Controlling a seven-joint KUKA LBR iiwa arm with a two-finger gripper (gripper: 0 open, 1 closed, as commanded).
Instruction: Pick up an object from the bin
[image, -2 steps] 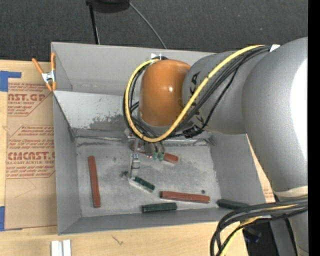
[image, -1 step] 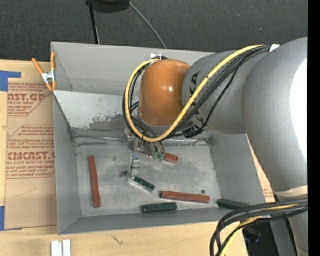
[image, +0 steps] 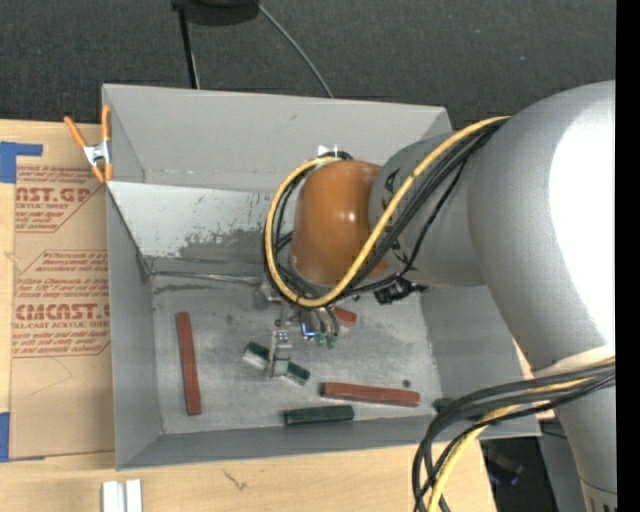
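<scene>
Where gripper (image: 283, 348) hangs over small green pieces (image: 260, 356), 2 red bars (image: 188, 362) flank.

Brown stick (image: 187, 362), dark bar (image: 318, 415)

Red obj (image: 345, 316) — partly under arm (image: 480, 210)

Dark grey floor (image: 450, 50) spans the top, a thin black cable (image: 303, 52) crossing it; pale wood (image: 300, 485) below.
</scene>
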